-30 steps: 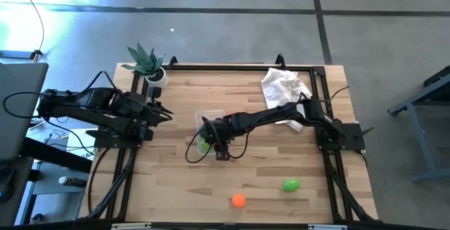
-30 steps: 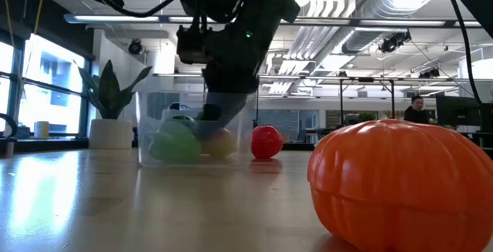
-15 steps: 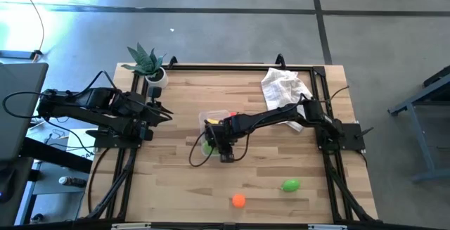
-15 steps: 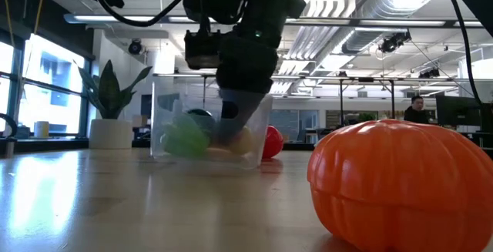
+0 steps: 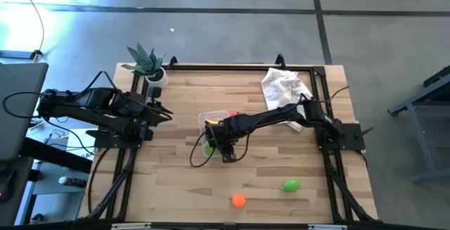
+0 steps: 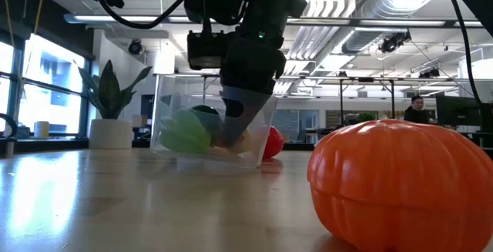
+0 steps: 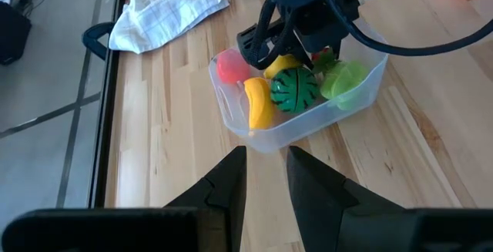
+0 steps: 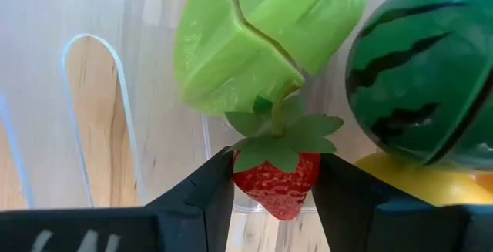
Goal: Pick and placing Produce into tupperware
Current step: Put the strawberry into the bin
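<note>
Tub (image 7: 362,90): clear plastic, mid-table, tipped so that one end is off the wood in the low view; holds a banana (image 7: 260,104), watermelon (image 7: 293,89), light green piece (image 7: 344,78) and lemon (image 7: 282,63); a red fruit (image 7: 229,67) is on the table just outside it. Right gripper (image 8: 271,176): reaches down into the tub, fingers clamped on a strawberry (image 8: 276,179) with green leaves, right beside the light green piece and the watermelon. Left gripper (image 7: 264,176): off to the tub's left near the table's edge, fingers slightly apart, holding nothing. Orange (image 5: 239,200): on the table well apart from the tub, toward the front edge; fills the near right of the low view. Second green piece (image 5: 290,185): just right of the orange, also well clear of the tub. Cloth (image 5: 285,84): white, crumpled, behind the tub to the right. Potted plant (image 5: 149,62): at the back left corner, well away from the tub.
</note>
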{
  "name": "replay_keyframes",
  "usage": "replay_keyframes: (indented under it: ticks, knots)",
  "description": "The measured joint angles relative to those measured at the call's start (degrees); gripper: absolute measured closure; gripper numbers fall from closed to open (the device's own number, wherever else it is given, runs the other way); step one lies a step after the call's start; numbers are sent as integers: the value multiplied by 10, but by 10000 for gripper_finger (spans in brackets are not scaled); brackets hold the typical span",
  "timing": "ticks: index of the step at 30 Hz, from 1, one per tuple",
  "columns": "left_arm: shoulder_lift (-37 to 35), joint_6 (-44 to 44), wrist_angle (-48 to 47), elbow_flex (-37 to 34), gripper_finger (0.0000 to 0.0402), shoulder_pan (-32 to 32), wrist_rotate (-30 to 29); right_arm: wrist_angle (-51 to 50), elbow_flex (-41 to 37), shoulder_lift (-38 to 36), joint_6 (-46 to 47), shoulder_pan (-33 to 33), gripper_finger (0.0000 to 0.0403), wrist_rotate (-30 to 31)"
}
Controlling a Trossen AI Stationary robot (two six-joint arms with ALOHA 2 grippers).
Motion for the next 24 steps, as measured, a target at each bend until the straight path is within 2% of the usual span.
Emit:
replay_keyframes:
  ticks: [24]
  knots:
    - [0,0,0,0,316,0,0,10,-1,0,-11,1,256,-2]
